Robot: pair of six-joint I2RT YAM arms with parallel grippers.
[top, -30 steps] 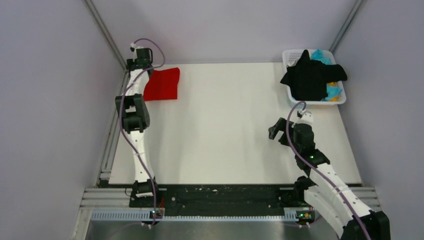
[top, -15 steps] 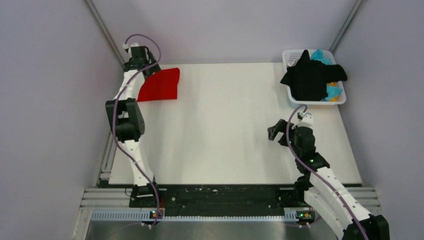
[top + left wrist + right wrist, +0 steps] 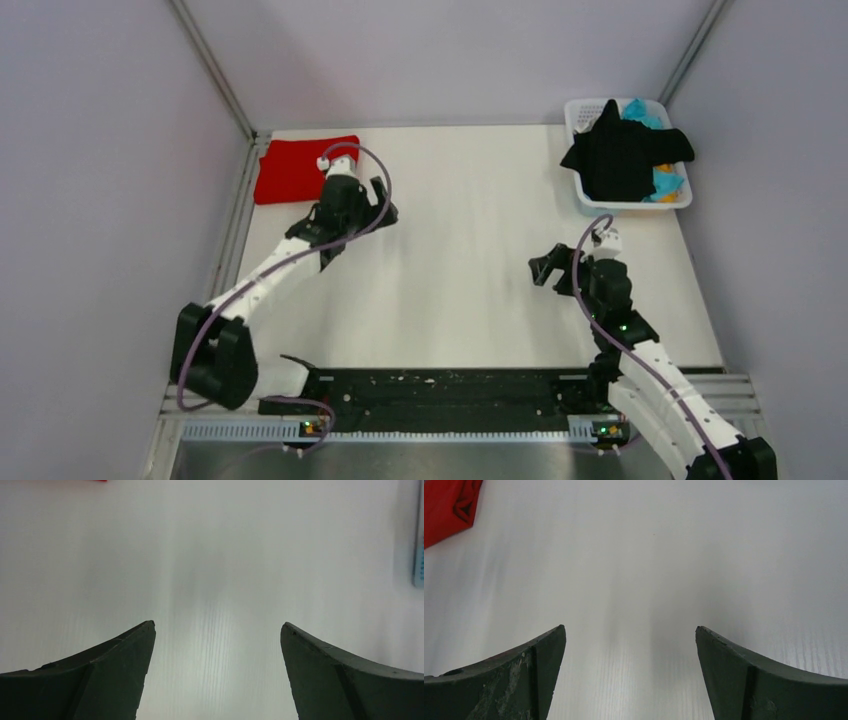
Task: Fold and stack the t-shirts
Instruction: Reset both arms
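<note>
The bright red t-shirt (image 3: 290, 170) lies folded at the table's far left corner; its edge also shows in the right wrist view (image 3: 446, 505). My left gripper (image 3: 386, 212) is open and empty just right of it, apart from it and pointing right; its view (image 3: 217, 625) shows bare table between the fingers. My right gripper (image 3: 543, 268) is open and empty over the right middle of the table, pointing left (image 3: 630, 627). The black t-shirt (image 3: 625, 155) is draped over the basket, with cyan cloth (image 3: 640, 112) and orange cloth (image 3: 664, 168) under it.
The white plastic basket (image 3: 580, 108) stands at the table's far right corner; its edge shows in the left wrist view (image 3: 419, 540). Grey walls close in the table (image 3: 460, 250) on the left, back and right. A black rail runs along the near edge.
My left arm has let go of the red t-shirt and swung from the far left corner to the right and nearer. The shirt now lies flat in the corner. The right gripper barely shifted.
</note>
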